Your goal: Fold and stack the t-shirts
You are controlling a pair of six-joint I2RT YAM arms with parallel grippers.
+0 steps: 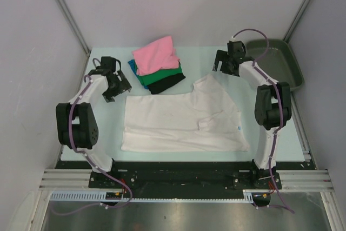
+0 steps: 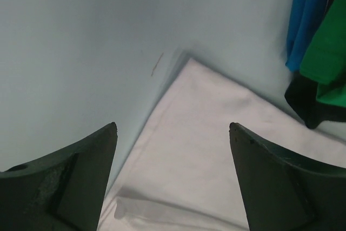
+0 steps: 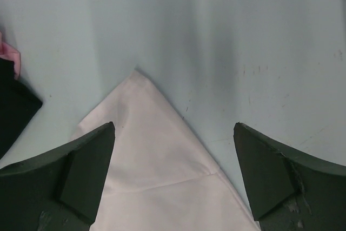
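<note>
The white t-shirt lies spread flat in the middle of the surface, with a fold lying across its right part. Just behind its far edge sits a stack of folded t-shirts: the pink t-shirt on top, with the teal-blue t-shirt, the green t-shirt and the black t-shirt showing beneath it (their exact order is hard to tell). The left jaws are released and grasp nothing; they hang over the white shirt's far left corner, near the stack. The right jaws are likewise spread wide and grasp nothing, above the pointed far right corner. A dark tray stands at the far right of the surface, behind the right arm
</note>
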